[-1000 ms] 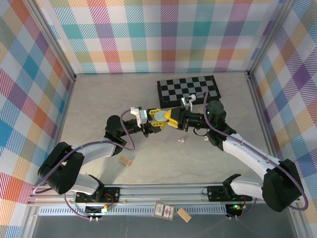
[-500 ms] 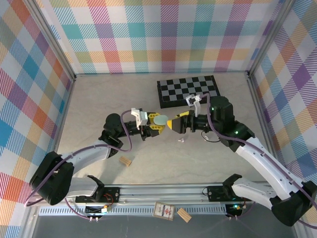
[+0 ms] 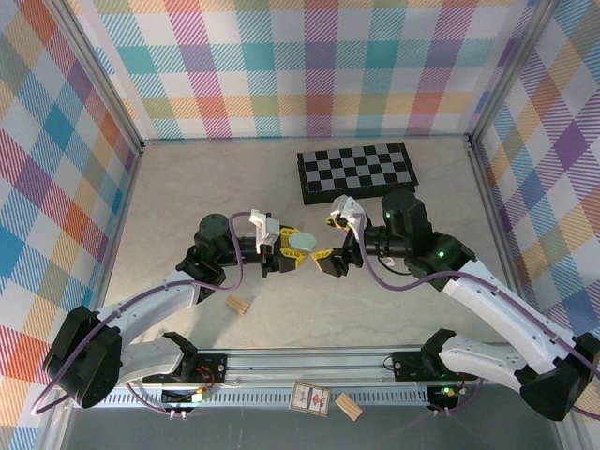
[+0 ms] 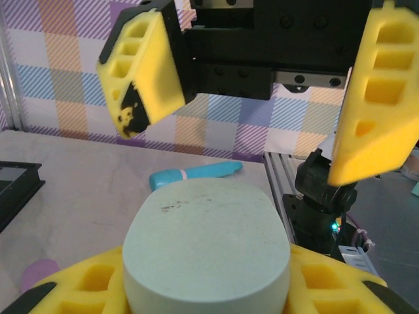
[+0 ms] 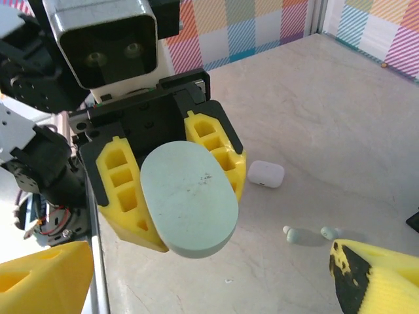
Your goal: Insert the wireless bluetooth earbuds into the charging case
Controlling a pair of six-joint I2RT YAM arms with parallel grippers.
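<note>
A wooden block (image 3: 238, 305) lies nearest the bases, beside the left arm. Mid-table, the left gripper (image 3: 289, 247) clamps the pale green charging case (image 3: 304, 242), and the right gripper (image 3: 331, 241) faces it, jaws spread wide and empty. Two pale earbuds (image 5: 291, 234) and a white case (image 5: 266, 174) lie loose on the table nearby, with a checkerboard (image 3: 356, 171) farthest back.

L fingers (image 4: 85, 291) clamped; R fingers (image 5: 378, 282) spread wide.

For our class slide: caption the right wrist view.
Left fingers grip a pale green charging case; two earbuds, white case on table.
</note>
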